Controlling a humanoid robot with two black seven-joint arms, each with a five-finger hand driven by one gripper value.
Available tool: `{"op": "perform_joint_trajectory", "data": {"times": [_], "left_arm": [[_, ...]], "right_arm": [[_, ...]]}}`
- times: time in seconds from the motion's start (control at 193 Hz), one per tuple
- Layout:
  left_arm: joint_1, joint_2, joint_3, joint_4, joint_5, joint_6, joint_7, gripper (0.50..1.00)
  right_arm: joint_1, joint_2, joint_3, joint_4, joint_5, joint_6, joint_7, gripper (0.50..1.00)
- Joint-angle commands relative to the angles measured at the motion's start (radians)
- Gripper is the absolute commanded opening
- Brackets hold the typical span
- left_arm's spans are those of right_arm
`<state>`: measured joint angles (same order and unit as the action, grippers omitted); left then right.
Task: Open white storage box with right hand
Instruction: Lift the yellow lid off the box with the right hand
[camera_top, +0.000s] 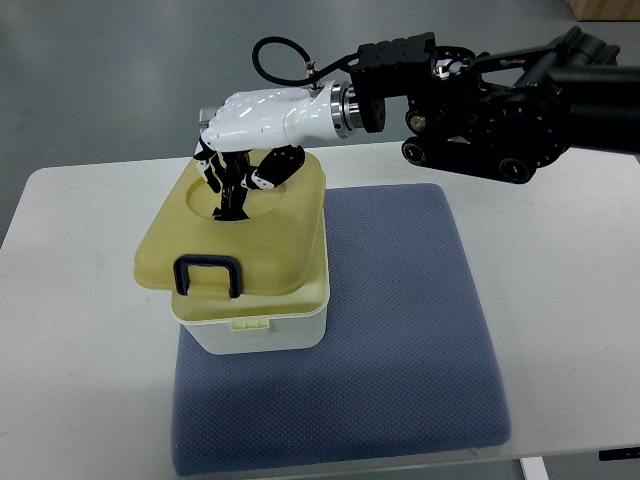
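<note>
The white storage box (262, 328) stands on the left part of a blue mat. Its pale yellow lid (270, 245) carries a dark blue handle (207, 273) at the near side and a round recess at the far side. The lid sits askew and overhangs the box body to the left. My right hand (243, 172), white with black fingers, reaches in from the upper right and hangs over the far part of the lid. Its fingers (222, 185) curl down into the recess and touch the lid, with the thumb on the right of the recess. How firmly they hold the lid is partly hidden.
The blue padded mat (400, 330) covers the middle of a white table (70, 340). My black right forearm (500, 110) with a looped cable crosses the far side above the table edge. Grey floor lies beyond.
</note>
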<state>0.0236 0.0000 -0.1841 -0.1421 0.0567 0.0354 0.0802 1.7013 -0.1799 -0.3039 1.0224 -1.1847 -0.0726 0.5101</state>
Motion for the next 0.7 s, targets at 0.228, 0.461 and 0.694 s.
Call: {"op": "perform_joint_trajectory", "data": {"times": [0.228, 0.461, 0.694], "left_arm": [[-0.001, 0.000, 0.000, -0.001, 0.000, 0.000, 0.001, 1.000], [-0.001, 0.000, 0.002, -0.010, 0.002, 0.000, 0.000, 1.000], [-0.001, 0.000, 0.003, -0.010, 0.002, 0.000, 0.001, 1.000]], "right_arm": [[0.106, -0.262, 0.111, 0.108, 0.019, 0.114, 0.016, 0.500], [0.097, -0.486, 0.114, 0.153, 0.005, 0.188, 0.061, 0.500], [-0.041, -0.590, 0.105, 0.139, -0.091, 0.177, 0.077, 0.500]]}}
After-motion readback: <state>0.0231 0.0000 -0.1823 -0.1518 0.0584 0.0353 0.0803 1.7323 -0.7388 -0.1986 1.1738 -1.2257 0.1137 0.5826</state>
